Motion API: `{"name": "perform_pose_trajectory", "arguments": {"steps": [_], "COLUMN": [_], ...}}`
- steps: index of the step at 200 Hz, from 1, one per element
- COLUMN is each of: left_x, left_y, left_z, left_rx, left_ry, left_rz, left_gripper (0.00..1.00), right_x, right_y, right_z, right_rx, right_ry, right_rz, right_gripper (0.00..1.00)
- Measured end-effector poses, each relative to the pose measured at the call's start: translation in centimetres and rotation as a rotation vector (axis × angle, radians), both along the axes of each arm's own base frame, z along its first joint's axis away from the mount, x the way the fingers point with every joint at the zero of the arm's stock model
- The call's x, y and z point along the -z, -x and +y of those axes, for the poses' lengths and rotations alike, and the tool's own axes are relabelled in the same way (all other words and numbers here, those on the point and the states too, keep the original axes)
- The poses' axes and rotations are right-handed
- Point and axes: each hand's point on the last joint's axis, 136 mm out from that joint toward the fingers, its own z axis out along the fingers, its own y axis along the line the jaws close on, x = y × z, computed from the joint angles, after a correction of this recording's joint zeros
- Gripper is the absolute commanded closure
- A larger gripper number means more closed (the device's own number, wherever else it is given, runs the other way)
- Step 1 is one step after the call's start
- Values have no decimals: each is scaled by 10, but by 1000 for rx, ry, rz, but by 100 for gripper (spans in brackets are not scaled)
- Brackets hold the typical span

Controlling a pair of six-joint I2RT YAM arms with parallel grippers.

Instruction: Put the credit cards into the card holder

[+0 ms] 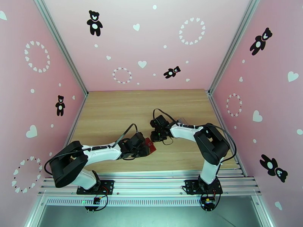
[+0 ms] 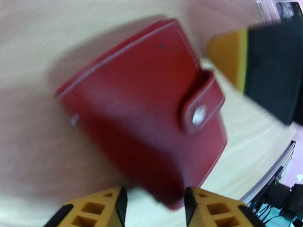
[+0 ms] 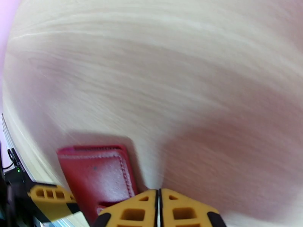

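Left gripper (image 2: 155, 205): fingers spread, the card holder's near corner between them, not clamped.
Card holder (image 2: 144, 110): closed, snap tab (image 2: 199, 114) fastened, near the table's (image 1: 125, 106) front middle.
Right gripper (image 3: 159, 203): fingers pressed together, just beside the holder's far edge.
Clear pouch (image 2: 278, 8): beyond the right gripper.

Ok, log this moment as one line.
left gripper: open, astride corner of closed dark-red leather wallet | right gripper: shut, empty, beside wallet

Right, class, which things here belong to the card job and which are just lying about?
Job:
red card holder, snapped shut
left end effector, open at its corner
right end effector, shut

Lying about:
clear plastic pouch with dark contents
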Motion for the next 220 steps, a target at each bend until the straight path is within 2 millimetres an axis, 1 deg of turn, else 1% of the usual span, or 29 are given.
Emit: {"name": "perform_pose_trajectory", "arguments": {"steps": [14, 27, 40, 47, 76, 94, 107, 135, 165, 220], "left_x": [-5, -9, -11, -10, 2, 7, 5, 1, 1, 9], "left_y": [-1, -3, -6, -7, -15, -21, -25, -27, -28, -31], "left_z": [6, 8, 10, 13, 32, 41, 42, 37, 34, 32], "left_rx": [-20, -36, -53, -66, -146, -192, -205, -205, -206, -211], "left_ry": [-11, -11, -8, -9, -10, 0, 16, 42, 59, 60], "left_rz": [-14, -27, -37, -35, -11, 8, 4, 2, 6, 20], "left_gripper": [52, 54, 55, 58, 64, 66, 67, 71, 75, 78], "right_x": [0, -1, -5, -9, -27, -33, -36, -40, -33, -10], "right_y": [-1, 2, 6, 9, 19, 25, 29, 33, 35, 41], "right_z": [-3, -8, -12, -12, 2, 11, 15, 24, 31, 28], "right_rx": [0, 3, -1, -8, -59, -86, -101, -127, -145, -165], "right_ry": [20, 51, 79, 90, 111, 123, 133, 152, 184, 251], "right_rz": [-6, -6, -17, -25, -64, -80, -86, -96, -93, -56], "right_gripper": [72, 69, 68, 67, 64, 63, 63, 62, 63, 64]}}
